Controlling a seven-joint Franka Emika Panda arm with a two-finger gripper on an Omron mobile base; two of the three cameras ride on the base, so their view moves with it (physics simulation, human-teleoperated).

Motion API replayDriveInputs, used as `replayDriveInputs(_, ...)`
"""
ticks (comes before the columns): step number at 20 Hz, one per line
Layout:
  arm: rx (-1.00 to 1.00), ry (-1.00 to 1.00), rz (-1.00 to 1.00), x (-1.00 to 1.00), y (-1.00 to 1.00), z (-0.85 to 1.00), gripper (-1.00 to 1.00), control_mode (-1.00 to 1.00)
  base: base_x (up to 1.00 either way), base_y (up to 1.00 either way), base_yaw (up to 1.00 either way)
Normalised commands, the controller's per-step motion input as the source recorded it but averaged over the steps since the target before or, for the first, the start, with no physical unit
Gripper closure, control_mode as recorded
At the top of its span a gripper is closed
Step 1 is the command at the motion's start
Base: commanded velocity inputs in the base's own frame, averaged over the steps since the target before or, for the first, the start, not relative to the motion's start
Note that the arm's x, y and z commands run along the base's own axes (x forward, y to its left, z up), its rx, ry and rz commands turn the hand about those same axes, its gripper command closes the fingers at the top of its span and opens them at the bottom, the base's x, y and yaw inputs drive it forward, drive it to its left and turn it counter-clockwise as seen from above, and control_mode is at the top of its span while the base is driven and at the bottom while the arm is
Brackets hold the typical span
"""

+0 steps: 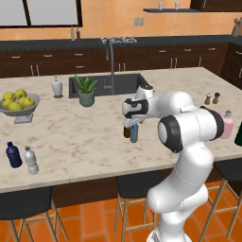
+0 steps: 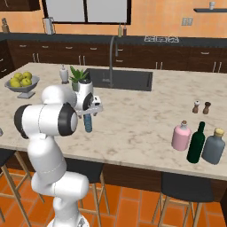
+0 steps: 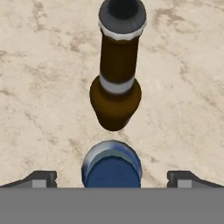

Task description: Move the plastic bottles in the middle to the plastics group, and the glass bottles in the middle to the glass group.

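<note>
The gripper (image 3: 112, 177) hangs above the marble worktop (image 1: 85, 137) with its jaws spread wide and pinching nothing. In the hand view, the teal-blue bottle (image 3: 112, 168) stands upright directly between the fingertips (image 3: 41, 178), blue cap facing the camera, long axis vertical. At twelve o'clock from it, just beyond and apart, stands the brown long-necked bottle (image 3: 116, 83), also upright, neck up. In the left base view both sit mid-worktop under the hand. Far at nine o'clock stand the navy bottle (image 1: 13, 155) and the clear bottle (image 1: 31, 160). At three o'clock, near the worktop's edge, the pink bottle (image 2: 181, 135) stands beside the dark green bottle (image 2: 196, 143).
</note>
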Motion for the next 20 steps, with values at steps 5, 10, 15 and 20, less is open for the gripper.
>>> replayDriveInputs(5,0.0,-0.01,0.0,0.05,0.02,-0.14,-1.0,-1.0,0.0,0.0,0.0)
replayDriveInputs(10,0.0,0.0,0.0,0.01,0.06,-0.06,-1.0,-1.0,0.0,0.0,0.0)
replayDriveInputs(15,0.01,-0.04,0.01,0.0,0.0,-0.09,-1.0,-1.0,0.0,0.0,0.0)
replayDriveInputs(20,0.06,-0.16,0.01,0.0,0.0,-0.29,-1.0,-1.0,0.0,0.0,0.0)
